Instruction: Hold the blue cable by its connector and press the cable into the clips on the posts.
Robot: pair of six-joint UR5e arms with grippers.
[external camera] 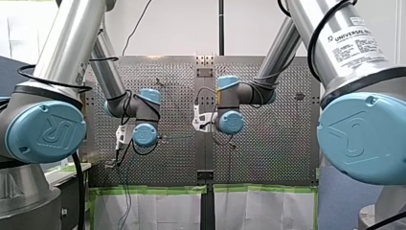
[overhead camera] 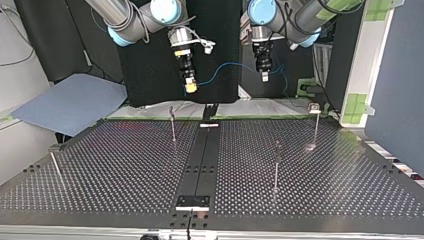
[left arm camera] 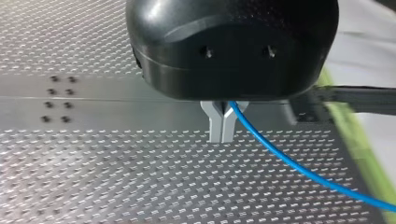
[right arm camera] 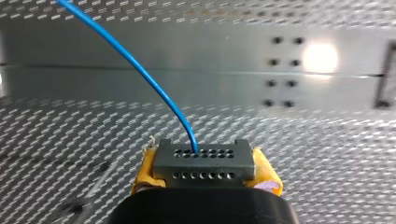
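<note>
The blue cable (overhead camera: 226, 67) hangs in a slack arc between my two grippers, high above the perforated table (overhead camera: 125, 165). In the right wrist view, my right gripper (right arm camera: 204, 171) is shut with its yellow pads (right arm camera: 145, 169) on the grey connector (right arm camera: 204, 157), and the cable (right arm camera: 140, 70) leaves the connector's top. In the top view that gripper (overhead camera: 190, 86) is left of centre. My left gripper (left arm camera: 221, 134) has its metal fingers shut on the cable (left arm camera: 289, 163), which trails off to one side. It is right of centre in the top view (overhead camera: 264, 76).
Thin posts with clips stand on the table: one near the back centre (overhead camera: 172, 122), one at the right middle (overhead camera: 276, 165), one at the back right (overhead camera: 316, 125), and one at the left edge (overhead camera: 55, 165). A dark rail (overhead camera: 202, 160) runs down the table's middle.
</note>
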